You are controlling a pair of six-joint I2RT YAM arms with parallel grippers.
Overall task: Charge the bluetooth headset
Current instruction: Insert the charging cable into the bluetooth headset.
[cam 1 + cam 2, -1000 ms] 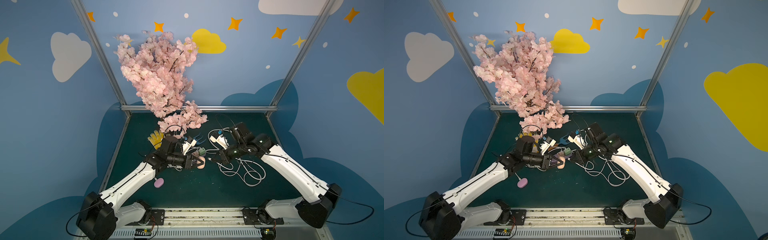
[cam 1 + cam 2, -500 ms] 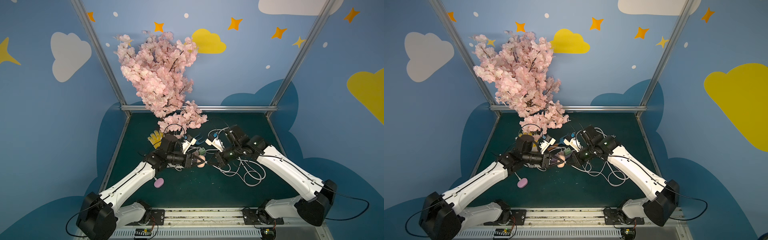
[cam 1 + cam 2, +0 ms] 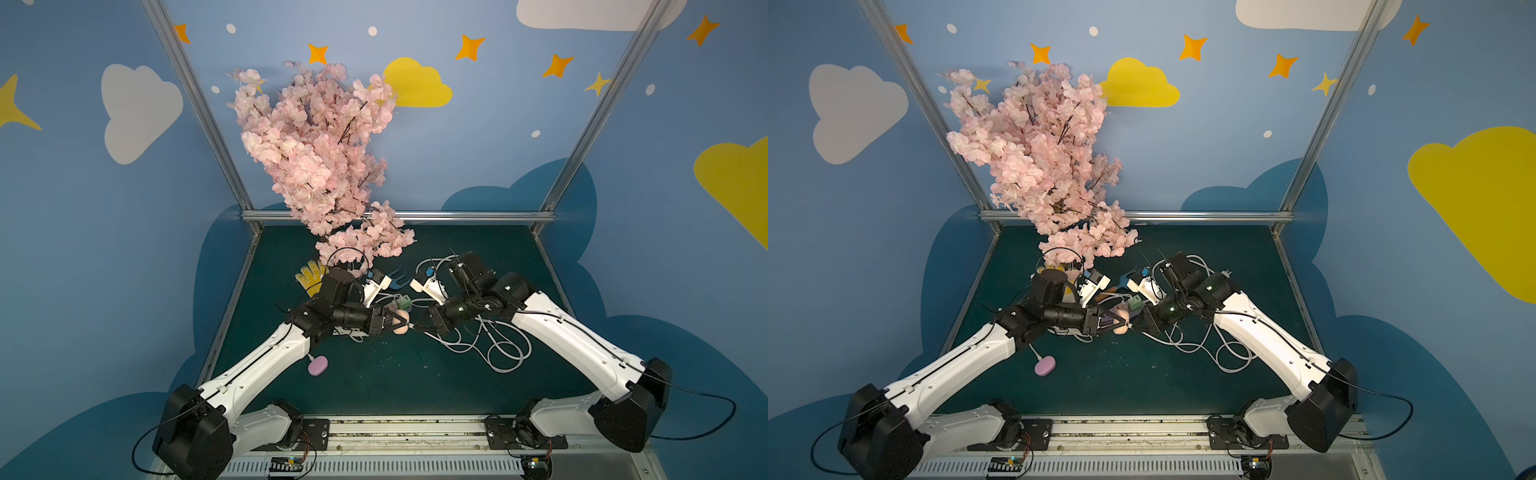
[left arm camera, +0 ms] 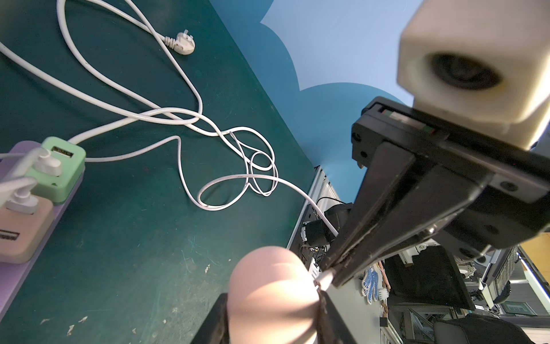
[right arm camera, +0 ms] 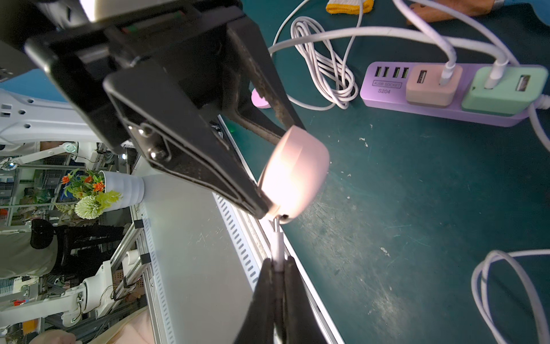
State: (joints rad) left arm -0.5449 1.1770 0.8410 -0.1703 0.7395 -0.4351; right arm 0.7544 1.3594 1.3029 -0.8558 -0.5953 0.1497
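Now, in both top views, the pink rounded headset case (image 3: 399, 331) hangs mid-frame clamped in the left gripper (image 3: 404, 323), just frame-left of the right gripper (image 3: 417, 328) (pinched shut on the white cable plug (image 5: 277, 238)), plug axis meeting its edge.

High stereo pair over table (image 3: 374, 382), wrist close-ups
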